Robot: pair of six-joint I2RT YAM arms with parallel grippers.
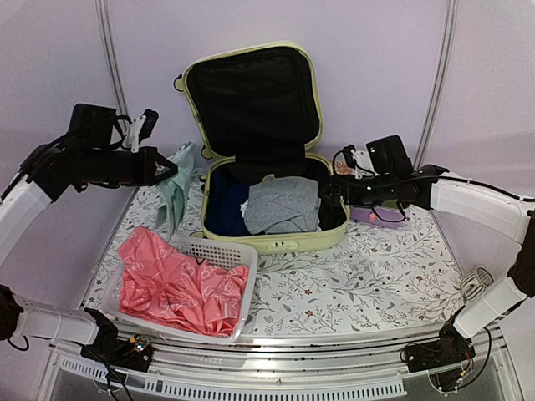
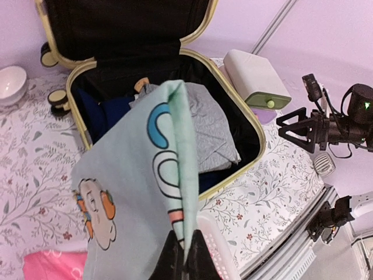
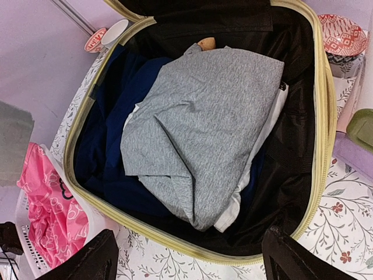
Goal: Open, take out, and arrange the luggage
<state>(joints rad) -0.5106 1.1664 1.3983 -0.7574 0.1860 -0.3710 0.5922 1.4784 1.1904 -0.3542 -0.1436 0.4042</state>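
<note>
The luggage (image 1: 276, 242) lies open mid-table with its lid (image 1: 251, 100) standing upright. A grey garment (image 1: 282, 205) rests inside on navy clothing (image 1: 224, 205). My left gripper (image 1: 171, 170) hangs left of the luggage, shut on a mint-green printed garment (image 1: 177, 188) that droops toward the table. The left wrist view shows that garment (image 2: 134, 192) pinched between the fingers of the left gripper (image 2: 187, 256). My right gripper (image 1: 328, 190) stands open over the luggage's right side. In the right wrist view it (image 3: 192, 251) has nothing between its fingers, and the grey garment (image 3: 204, 134) lies below.
A white slatted basket (image 1: 242, 251) holding a pink garment (image 1: 180, 288) sits at the front left, touching the luggage. A small white box (image 2: 253, 79) with green and purple drawers stands right of the luggage. A white bowl (image 2: 11, 81) and a red patterned bowl (image 3: 342, 35) sit behind.
</note>
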